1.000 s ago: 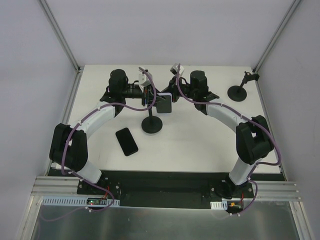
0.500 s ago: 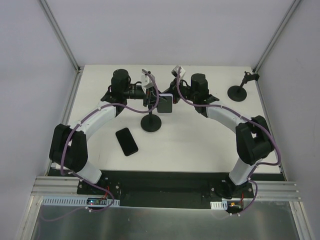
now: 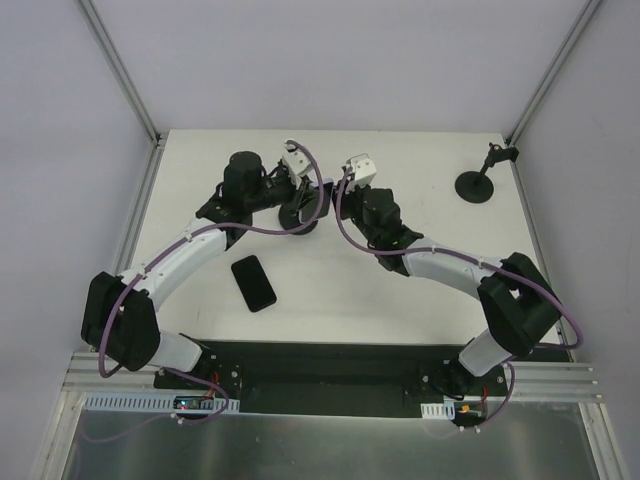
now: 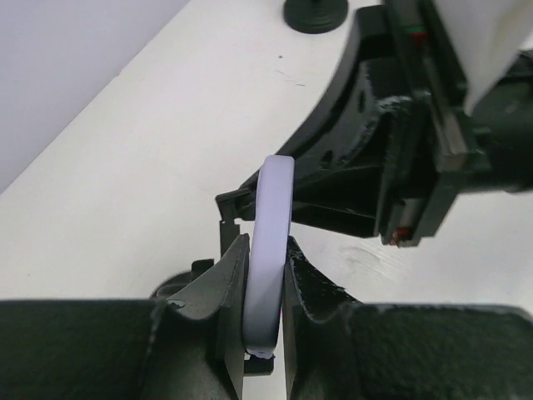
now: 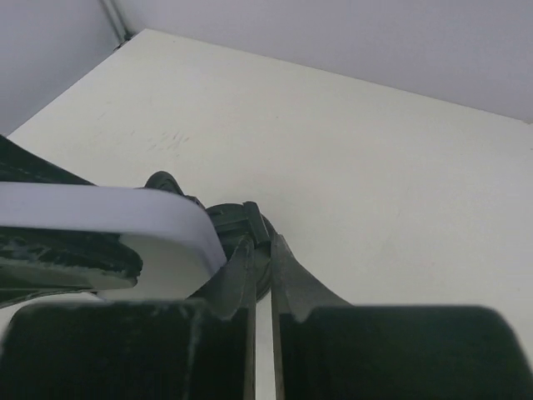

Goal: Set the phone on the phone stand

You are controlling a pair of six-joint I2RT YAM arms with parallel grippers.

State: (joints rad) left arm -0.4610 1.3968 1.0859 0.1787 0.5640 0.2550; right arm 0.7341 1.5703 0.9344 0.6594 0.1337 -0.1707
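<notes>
The phone point(image 4: 272, 223), in a lavender case, stands on edge, and my left gripper point(image 4: 268, 246) is shut on its lower edge. Behind it in the left wrist view shows my right gripper. In the right wrist view the phone point(image 5: 125, 218) lies at the left, and my right gripper point(image 5: 261, 240) is shut on a black part of the phone stand point(image 5: 241, 218) beside it. From above, the left gripper point(image 3: 303, 200) and right gripper point(image 3: 342, 200) meet at the back middle of the table, hiding most of the phone and stand.
A black phone point(image 3: 253, 283) lies flat on the white table point(image 3: 400, 290) in front of the left arm. A second black stand point(image 3: 479, 183) is at the back right corner; its round base point(image 4: 316, 12) shows in the left wrist view. Walls enclose the back and both sides.
Both grippers have dropped lower and turned, keeping their holds. The stand's base, plainly visible before, is now mostly covered by them.
</notes>
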